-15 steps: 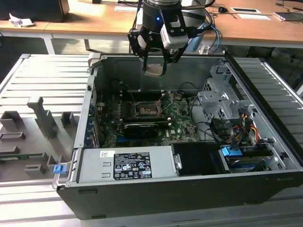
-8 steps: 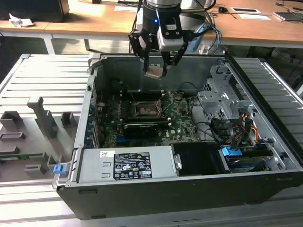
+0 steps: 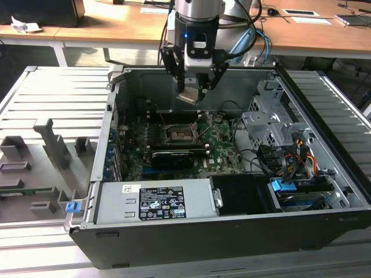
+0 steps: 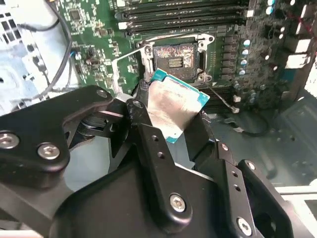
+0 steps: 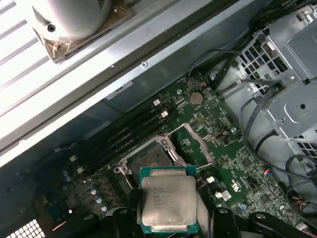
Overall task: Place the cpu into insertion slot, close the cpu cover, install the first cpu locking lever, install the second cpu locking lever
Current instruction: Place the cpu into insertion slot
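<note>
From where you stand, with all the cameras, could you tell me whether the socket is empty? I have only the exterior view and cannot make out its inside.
Observer: Yes. In the second wrist view the insertion slot shows its bare dark pin field, with nothing seated in it.
Operator: Thank you. How is the chip held?
Observer: In the second wrist view the pincer grips the cpu by two opposite edges. Its metal face is turned toward the camera and it is not yet in the slot.

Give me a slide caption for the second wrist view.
Gripper holds the cpu over the motherboard, near the empty insertion slot.
</note>
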Tool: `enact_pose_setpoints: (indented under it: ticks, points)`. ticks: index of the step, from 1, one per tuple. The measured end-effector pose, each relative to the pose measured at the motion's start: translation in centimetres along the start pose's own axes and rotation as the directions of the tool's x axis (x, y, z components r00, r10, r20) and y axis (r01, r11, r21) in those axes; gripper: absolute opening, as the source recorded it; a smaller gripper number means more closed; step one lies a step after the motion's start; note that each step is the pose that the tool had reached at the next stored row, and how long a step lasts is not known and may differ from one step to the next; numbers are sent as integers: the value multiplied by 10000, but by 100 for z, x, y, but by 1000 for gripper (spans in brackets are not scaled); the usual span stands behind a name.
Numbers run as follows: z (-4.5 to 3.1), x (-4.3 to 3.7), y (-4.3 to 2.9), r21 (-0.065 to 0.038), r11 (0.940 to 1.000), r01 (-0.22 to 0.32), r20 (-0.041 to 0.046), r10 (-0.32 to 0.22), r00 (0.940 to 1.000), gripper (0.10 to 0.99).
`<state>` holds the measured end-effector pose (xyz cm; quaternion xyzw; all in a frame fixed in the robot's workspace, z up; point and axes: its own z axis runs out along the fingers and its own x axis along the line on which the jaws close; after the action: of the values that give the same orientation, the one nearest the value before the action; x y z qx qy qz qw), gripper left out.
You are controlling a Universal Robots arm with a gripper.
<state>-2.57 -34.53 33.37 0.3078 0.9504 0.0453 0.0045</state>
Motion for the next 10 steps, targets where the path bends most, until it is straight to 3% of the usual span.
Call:
enact_pose_setpoints:
  ticks: [2,5,7,10]
  points:
    - [36,-1,-3,-18,9973,-738,65,738,9973,529]
    - [62,-1,-6,-36,9906,-1366,120,1366,9905,529]
    - [78,-2,-7,-53,9823,-1874,164,1874,9821,529]
    - [86,-2,-8,-64,9762,-2170,189,2170,9760,529]
